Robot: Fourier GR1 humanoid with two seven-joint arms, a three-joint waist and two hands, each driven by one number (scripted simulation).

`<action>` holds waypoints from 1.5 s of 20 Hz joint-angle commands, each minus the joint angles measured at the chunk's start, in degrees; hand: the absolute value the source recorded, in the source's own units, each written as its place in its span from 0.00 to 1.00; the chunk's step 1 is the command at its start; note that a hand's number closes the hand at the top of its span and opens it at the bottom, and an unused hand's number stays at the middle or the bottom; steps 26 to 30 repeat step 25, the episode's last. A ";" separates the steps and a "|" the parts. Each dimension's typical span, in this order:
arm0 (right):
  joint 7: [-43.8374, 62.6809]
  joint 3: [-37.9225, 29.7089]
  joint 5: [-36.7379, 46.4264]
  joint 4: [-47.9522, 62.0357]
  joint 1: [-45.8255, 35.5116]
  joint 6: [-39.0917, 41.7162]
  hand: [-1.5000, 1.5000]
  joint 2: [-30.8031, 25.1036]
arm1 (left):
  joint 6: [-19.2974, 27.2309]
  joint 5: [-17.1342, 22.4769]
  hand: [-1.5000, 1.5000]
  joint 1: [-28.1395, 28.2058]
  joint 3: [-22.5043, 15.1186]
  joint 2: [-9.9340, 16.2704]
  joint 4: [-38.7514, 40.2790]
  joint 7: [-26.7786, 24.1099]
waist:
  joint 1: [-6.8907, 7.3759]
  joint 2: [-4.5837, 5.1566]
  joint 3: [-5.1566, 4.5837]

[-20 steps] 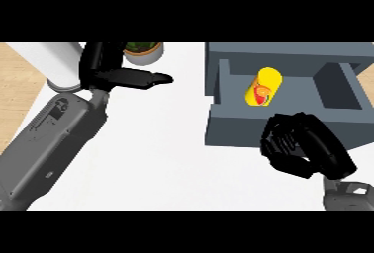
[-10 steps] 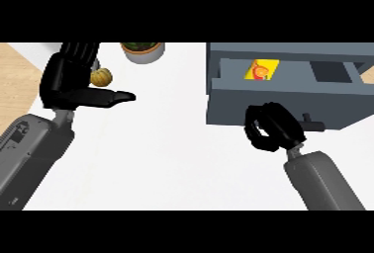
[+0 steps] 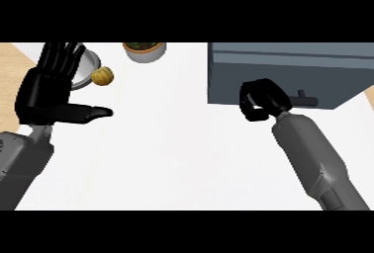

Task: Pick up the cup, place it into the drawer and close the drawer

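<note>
Two grey forearms are showing, each one ending in a black hand. The left forearm (image 3: 22, 168) is looking smooth and matte, a mid grey casing, broad and rounded. The left hand (image 3: 47, 96) is showing a blocky black palm, slim segmented black fingers (image 3: 62, 57) and a thick thumb with a rounded tip. The right forearm (image 3: 314, 158) is appearing as a long grey cylinder, swelling slightly past a narrow wrist. The right hand (image 3: 264, 99) is looking glossy black, its fingers (image 3: 252, 106) forming rounded, ribbed shapes.
</note>
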 commanded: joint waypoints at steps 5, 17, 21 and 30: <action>-3.97 -6.34 -1.69 18.09 -10.39 -1.08 1.00 -3.23 | -5.04 0.50 0.00 1.88 2.56 1.27 1.02 -1.61 | 1.67 1.37 0.18; -6.63 -10.64 -5.41 20.74 -13.55 2.24 1.00 -6.84 | -7.85 0.37 0.00 2.57 0.87 -1.10 0.98 -2.38 | 3.65 2.43 0.24; -9.95 -12.26 -7.06 19.85 -13.63 3.38 1.00 -9.18 | -7.13 -0.04 0.00 1.76 0.20 -2.03 1.19 -1.67 | 3.46 2.81 0.34; -8.26 -12.06 -6.59 20.50 -13.17 1.88 1.00 -7.19 | -7.63 -0.70 0.00 3.81 -0.80 -3.86 1.89 -3.77 | 3.85 2.76 0.17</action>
